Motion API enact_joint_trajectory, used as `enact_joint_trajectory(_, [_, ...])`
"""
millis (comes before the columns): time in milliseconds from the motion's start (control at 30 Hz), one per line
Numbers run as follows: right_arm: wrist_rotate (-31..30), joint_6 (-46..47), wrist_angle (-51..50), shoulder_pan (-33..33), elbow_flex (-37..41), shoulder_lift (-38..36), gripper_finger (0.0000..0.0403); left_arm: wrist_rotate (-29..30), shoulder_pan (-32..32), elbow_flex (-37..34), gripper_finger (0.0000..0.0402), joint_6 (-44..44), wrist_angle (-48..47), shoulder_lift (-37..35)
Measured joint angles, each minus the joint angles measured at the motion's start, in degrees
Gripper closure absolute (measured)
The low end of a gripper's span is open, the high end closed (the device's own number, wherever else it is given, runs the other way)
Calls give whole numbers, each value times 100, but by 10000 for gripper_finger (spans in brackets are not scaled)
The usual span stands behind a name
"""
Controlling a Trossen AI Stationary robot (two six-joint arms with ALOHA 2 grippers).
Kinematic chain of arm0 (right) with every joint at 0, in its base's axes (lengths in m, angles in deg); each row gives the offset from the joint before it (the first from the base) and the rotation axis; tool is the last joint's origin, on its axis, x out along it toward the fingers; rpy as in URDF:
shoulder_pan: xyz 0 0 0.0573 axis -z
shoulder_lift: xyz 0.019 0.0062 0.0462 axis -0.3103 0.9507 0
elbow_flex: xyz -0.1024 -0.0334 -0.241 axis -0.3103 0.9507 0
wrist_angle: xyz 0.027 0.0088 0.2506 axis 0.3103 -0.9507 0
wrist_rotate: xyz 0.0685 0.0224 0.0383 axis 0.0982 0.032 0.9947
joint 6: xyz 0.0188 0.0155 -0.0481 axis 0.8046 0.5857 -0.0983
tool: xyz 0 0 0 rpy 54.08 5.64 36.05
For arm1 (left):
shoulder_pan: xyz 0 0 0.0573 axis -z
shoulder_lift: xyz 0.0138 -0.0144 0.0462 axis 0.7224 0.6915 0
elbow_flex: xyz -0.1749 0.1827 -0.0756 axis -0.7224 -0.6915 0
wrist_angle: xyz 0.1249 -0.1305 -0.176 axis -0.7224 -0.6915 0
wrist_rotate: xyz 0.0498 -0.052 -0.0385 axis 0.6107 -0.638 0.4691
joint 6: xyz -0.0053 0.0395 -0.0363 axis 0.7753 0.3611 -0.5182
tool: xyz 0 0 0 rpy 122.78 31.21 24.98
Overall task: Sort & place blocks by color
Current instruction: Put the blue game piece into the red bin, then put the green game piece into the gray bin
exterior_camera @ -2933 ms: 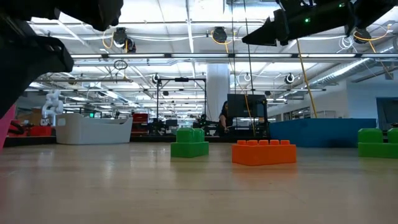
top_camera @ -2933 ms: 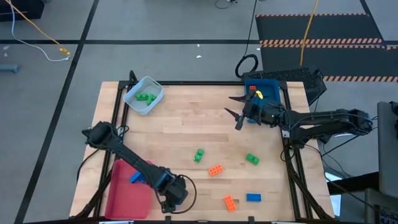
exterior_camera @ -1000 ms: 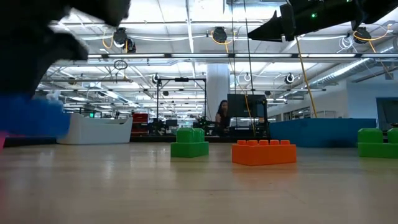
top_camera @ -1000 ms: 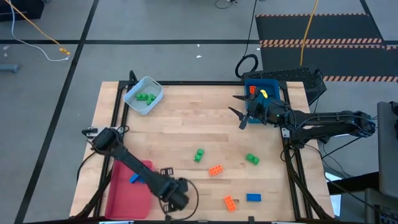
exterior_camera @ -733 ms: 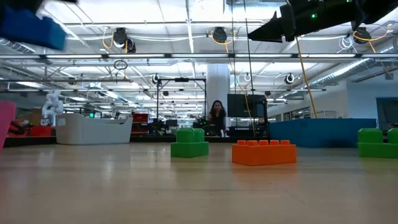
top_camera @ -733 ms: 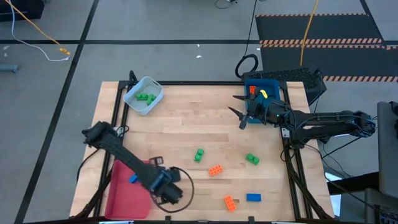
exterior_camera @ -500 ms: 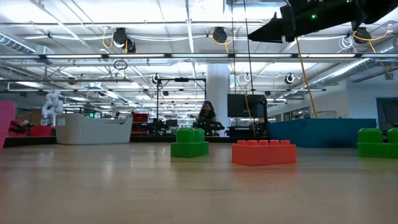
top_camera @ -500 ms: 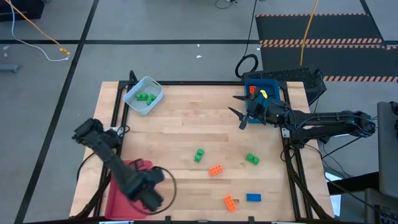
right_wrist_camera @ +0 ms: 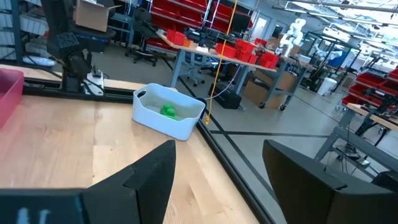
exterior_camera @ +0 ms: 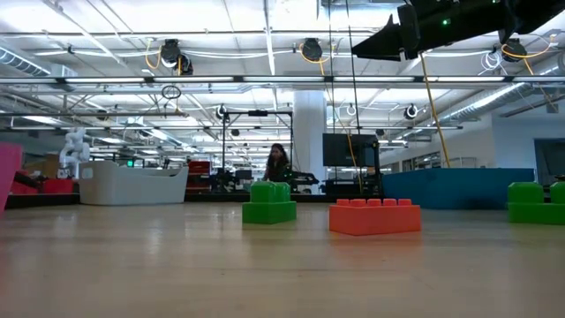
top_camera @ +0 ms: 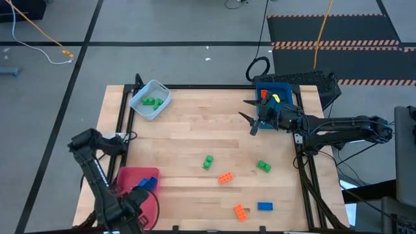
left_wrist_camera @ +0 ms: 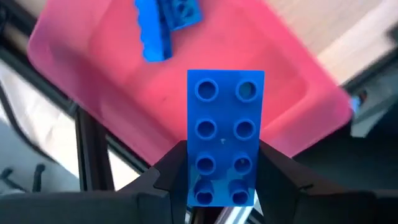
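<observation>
— Over the red tray [top_camera: 129, 188], at the near-left corner of the worktop [top_camera: 195, 130], the left tool [left_wrist_camera: 222, 190] hangs with its fingers clamped on a blue eight-stud brick [left_wrist_camera: 224, 134], studs facing the wrist camera.

— Why there?

— Two other blue bricks [left_wrist_camera: 163, 22] already lie in that tray, so I'd judge red is the home for blue; this one looks lined up for release.

— And the right tool [top_camera: 253, 121]?

— Waiting near the blue tray [top_camera: 276, 94], far from the red tray, fingers spread wide, gripping nothing.

— What's left?

— Out beyond the red tray on bare wood: two green bricks [top_camera: 208, 161], two orange bricks [top_camera: 225, 177] and one more blue brick [top_camera: 264, 206]. Green pieces [top_camera: 152, 101] sit in the pale tray [top_camera: 149, 99], at the far end from the red one.

— Risk?

— Releasing too near the tray's outer rim could tip the brick off the worktop.
</observation>
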Motion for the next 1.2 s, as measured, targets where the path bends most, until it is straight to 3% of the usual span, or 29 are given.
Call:
enact_joint_trajectory(100, [1,0,26,0,0,-2,165,-472,50,-201,240,-221,33,8])
enact_joint_trajectory(233, [2,-4,57,0,0,0,165,-1211,-36,-687,118,-210,201,8])
enact_joint_trajectory(333, [4,-8,63,2,0,0,165,-1266,-142,-915,48,150,503,8])
enact_joint_trajectory(433, [4,-13,67,1,0,0,165,-1275,-363,-988,23,532,374,8])
enact_joint_trajectory(500, [4,-15,75,2,0,0,165,-1160,-577,-986,27,855,119,-29])
enact_joint_trajectory(600, [5,-20,138,2,0,0,165,-404,-1031,-937,52,1362,-103,-239])
enact_joint_trajectory(700, [7,-22,191,2,0,0,165,628,-1612,-933,81,1893,22,-527])
enact_joint_trajectory(867, [9,-11,164,2,0,-1,165,1713,-2810,-931,125,2752,821,-669])
enact_joint_trajectory(1067, [1,-184,-99,2,0,-2,165,2030,-3747,-933,158,4633,3152,-394])
enact_joint_trajectory(1200, [-213,-347,-159,2,0,-36,165,2030,-4243,-936,174,4826,3315,-132])
